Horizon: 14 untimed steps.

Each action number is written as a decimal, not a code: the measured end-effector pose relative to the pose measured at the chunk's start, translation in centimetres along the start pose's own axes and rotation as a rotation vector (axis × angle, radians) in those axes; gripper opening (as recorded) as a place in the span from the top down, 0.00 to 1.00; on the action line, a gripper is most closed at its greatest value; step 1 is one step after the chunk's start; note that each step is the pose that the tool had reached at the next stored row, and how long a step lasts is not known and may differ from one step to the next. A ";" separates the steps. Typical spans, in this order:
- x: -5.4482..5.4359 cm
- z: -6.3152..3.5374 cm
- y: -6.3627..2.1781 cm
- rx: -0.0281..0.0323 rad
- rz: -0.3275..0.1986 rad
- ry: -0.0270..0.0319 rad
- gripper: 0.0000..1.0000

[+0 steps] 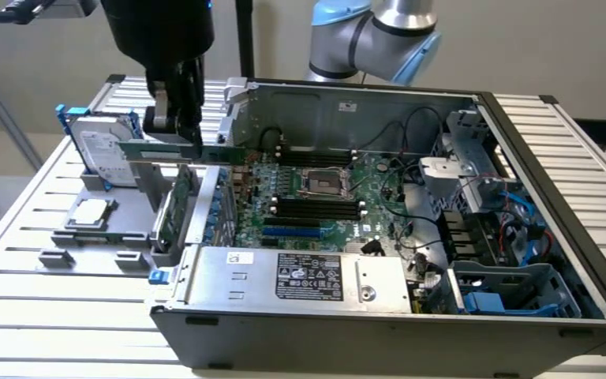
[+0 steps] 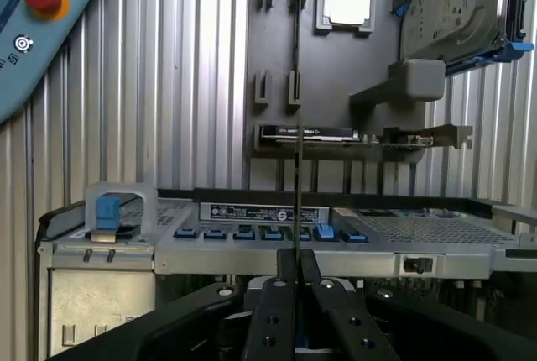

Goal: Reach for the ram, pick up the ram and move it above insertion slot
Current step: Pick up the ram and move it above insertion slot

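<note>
Aloft, the claw (image 2: 298,281) grips the ram (image 1: 182,151) beside the computer case (image 1: 387,332).

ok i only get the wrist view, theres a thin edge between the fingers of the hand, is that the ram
observer: Yes. In the exterior view the hand is shut on the ram, a long green stick that it holds level.
operator: is it over the slots
observer: No. It hangs near the wall of the case on the exterior view's left. The black memory slots lie on the motherboard, further to that view's right.
operator: anything in those slots
observer: They look empty, above and below the processor socket, but I can't be sure from here.
</note>
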<state>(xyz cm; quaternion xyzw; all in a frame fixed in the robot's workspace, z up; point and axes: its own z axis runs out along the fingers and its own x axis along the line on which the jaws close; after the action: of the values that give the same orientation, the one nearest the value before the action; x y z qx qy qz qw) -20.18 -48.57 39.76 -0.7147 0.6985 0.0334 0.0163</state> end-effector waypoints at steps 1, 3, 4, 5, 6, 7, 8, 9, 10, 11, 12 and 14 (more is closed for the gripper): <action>0.0 -0.02 -0.42 -0.0002 0.000 -0.0006 0.87; 0.0 -0.05 -1.27 -0.0007 -0.001 -0.0014 0.87; 0.0 -0.06 -1.74 -0.0009 -0.001 -0.0017 0.87; 0.0 -0.07 -2.19 -0.0009 -0.001 -0.0018 0.87; 0.0 -0.08 -2.61 -0.0008 -0.001 -0.0019 0.87; 0.0 -0.09 -3.09 -0.0008 -0.001 -0.0018 0.87; 0.0 -0.10 -3.54 -0.0009 -0.002 -0.0018 0.87; 0.0 -0.11 -3.99 -0.0009 -0.001 -0.0018 0.87; 0.0 -0.12 -4.40 -0.0009 -0.001 -0.0018 0.87; -0.1 -0.13 -4.84 -0.0009 -0.001 -0.0018 0.87; -0.2 -0.13 -5.26 -0.0009 -0.001 -0.0018 0.87; -0.3 -0.13 -6.05 -0.0009 -0.001 -0.0018 0.87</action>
<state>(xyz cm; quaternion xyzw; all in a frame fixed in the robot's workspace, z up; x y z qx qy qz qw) -14.14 -48.13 39.78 -0.7151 0.6979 0.0343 0.0166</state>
